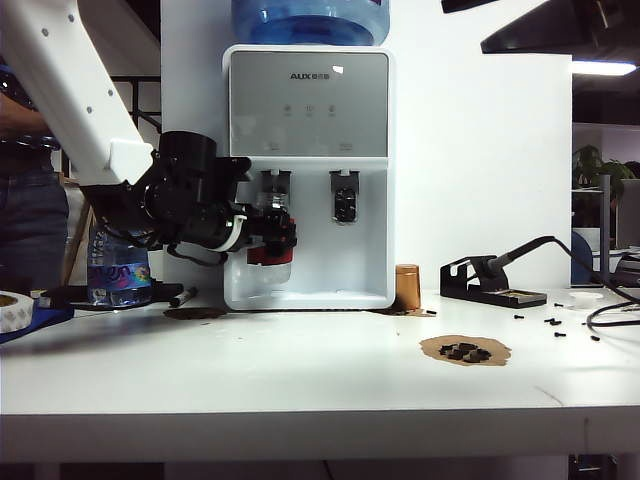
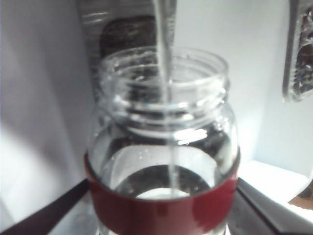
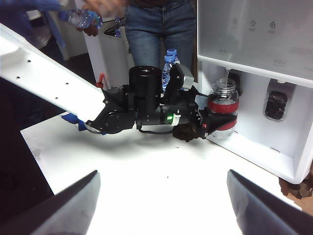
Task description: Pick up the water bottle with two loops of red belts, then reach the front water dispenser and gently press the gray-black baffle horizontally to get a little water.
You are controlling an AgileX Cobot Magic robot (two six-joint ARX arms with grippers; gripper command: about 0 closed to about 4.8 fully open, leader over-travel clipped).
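Observation:
The water bottle (image 1: 270, 258), clear glass with dark-red bands, hangs under the left tap of the white water dispenser (image 1: 308, 100). My left gripper (image 1: 268, 238) is shut on its body. In the left wrist view a thin stream of water (image 2: 166, 54) falls into the open neck of the bottle (image 2: 164, 147), and water lies in the bottom. The gray-black baffle (image 2: 128, 34) shows dark just behind the rim. My right gripper (image 3: 164, 205) is open over the table, back from the dispenser (image 3: 254, 34), looking at the left gripper (image 3: 210, 122) and bottle (image 3: 224, 105).
The second lever (image 1: 344, 205) hangs in the recess to the right. A blue-labelled plastic bottle (image 1: 118, 265) and a marker (image 1: 183, 297) lie left of the dispenser. A copper cylinder (image 1: 407, 287), a soldering stand (image 1: 490, 280) and a brown pad with screws (image 1: 465, 350) are to the right.

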